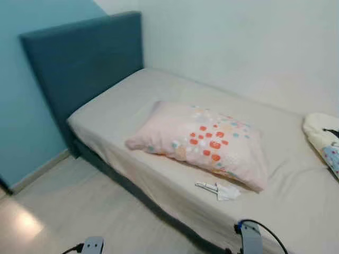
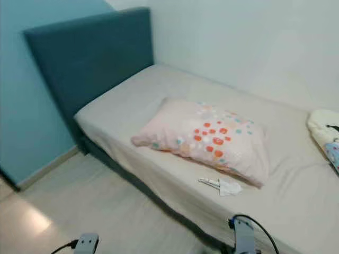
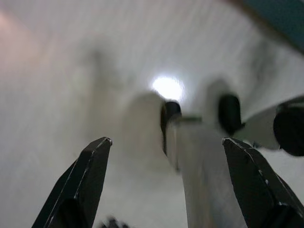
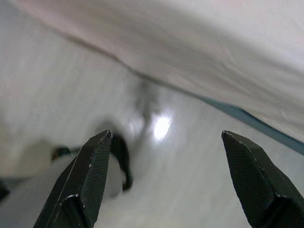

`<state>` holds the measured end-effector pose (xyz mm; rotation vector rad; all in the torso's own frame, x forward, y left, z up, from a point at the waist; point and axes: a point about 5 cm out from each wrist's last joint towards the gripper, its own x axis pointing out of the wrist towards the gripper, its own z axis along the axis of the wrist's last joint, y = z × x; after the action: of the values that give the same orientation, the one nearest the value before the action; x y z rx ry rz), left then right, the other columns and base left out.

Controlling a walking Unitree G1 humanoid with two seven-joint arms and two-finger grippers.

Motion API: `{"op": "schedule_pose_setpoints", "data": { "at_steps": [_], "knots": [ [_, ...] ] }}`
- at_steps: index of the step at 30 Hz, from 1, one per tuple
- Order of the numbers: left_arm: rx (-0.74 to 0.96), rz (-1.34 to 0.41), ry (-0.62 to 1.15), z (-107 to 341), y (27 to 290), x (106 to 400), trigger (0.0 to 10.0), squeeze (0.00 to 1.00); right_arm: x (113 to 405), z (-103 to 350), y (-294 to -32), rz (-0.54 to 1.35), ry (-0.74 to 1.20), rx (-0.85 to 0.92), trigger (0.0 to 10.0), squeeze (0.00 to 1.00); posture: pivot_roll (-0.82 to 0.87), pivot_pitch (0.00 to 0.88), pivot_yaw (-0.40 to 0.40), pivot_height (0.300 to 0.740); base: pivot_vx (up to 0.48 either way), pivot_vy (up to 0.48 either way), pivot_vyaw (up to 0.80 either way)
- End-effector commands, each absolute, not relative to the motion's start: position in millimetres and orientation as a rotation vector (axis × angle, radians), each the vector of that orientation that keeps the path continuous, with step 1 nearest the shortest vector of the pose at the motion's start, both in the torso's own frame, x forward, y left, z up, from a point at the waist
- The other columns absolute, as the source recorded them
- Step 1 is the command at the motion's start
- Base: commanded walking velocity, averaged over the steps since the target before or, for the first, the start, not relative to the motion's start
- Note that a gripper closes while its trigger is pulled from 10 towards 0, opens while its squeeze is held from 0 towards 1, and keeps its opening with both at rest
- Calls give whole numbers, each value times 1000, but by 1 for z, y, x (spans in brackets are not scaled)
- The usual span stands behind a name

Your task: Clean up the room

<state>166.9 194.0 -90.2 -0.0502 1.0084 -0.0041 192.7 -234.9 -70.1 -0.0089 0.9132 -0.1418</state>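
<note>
Pillow (image 1: 204, 142) on bed (image 1: 127, 100); wrapper, perhaps (image 1: 218, 190), before it.

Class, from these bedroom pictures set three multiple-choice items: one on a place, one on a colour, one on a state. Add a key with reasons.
1. Where does the small white scrap lie?
A. on the floor
B. on the bed sheet beside the pillow
C. on the headboard

2. What colour is the headboard?
A. dark teal
B. red
C. white

3. How does the left tool stand?
A. shut on the pillow
B. shut, empty
C. open, empty

Key: B, it rests on the sheet by the pillow; A, teal panel; C, fingers apart, holding nothing.
</note>
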Motion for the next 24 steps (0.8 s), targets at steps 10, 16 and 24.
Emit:
{"op": "schedule_pose_setpoints", "data": {
  "at_steps": [10, 16, 24],
  "knots": [
    [-39, 27, 1018, -91, 195, 167, 10000, 0, 256, -32, -214, 20, 703, 48, 10000, 0, -105, 38, 9, 740, 274, 0, 0],
    [-29, 35, 1021, -92, 195, 164, 10000, 0, 285, -8, -202, 64, 565, 212, 10000, 0, -107, 43, 12, 715, 0, 0, 0],
    [-23, 47, 1020, -91, 199, 163, 10000, 0, 303, 12, -203, 44, 432, 420, 10000, 0, -102, 46, 16, 685, 0, 0, 0]
  ]
}}
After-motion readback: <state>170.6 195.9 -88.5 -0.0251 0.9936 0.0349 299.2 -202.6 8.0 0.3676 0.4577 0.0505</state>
